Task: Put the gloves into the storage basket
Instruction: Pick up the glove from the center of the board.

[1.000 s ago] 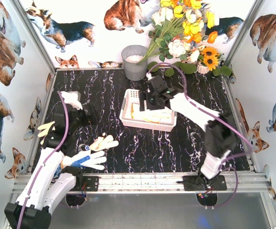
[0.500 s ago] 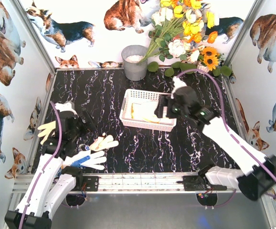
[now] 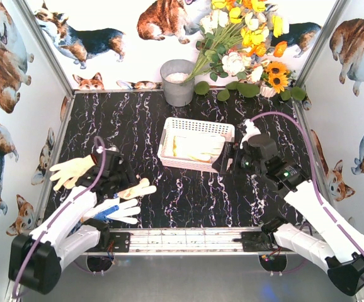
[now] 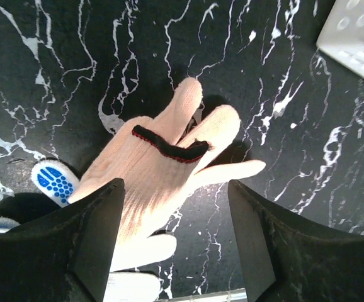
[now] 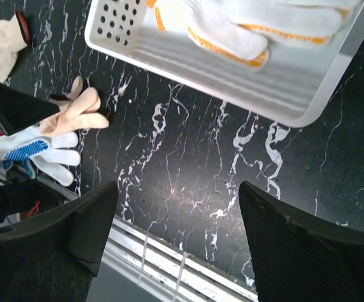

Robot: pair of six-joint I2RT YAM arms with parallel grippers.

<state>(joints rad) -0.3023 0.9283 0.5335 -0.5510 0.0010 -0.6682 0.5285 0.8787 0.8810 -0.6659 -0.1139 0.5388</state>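
Observation:
A cream glove [image 4: 163, 176] lies flat on the black marble table, and its lower part sits between the fingers of my open left gripper [image 4: 176, 245], which hovers just over it. The top view shows this glove [image 3: 138, 189] beside my left gripper [image 3: 125, 182]. A blue-dotted glove [image 3: 116, 211] lies just nearer, and another cream glove [image 3: 72, 171] lies far left. The white storage basket [image 3: 169, 135] holds gloves [image 5: 232, 31] with orange edging. My right gripper [image 3: 223, 167] hangs open and empty in front of the storage basket [image 5: 113, 19].
A grey round bucket [image 3: 177, 82] and a bunch of artificial flowers [image 3: 245, 44] stand at the back. Walls printed with corgis close in the table on three sides. A metal rail [image 3: 188, 239] runs along the near edge.
My left arm swung right and down over the cream glove, its jaws narrowing, which uncovered the far-left glove. My right arm drew back from over the basket toward the near right.

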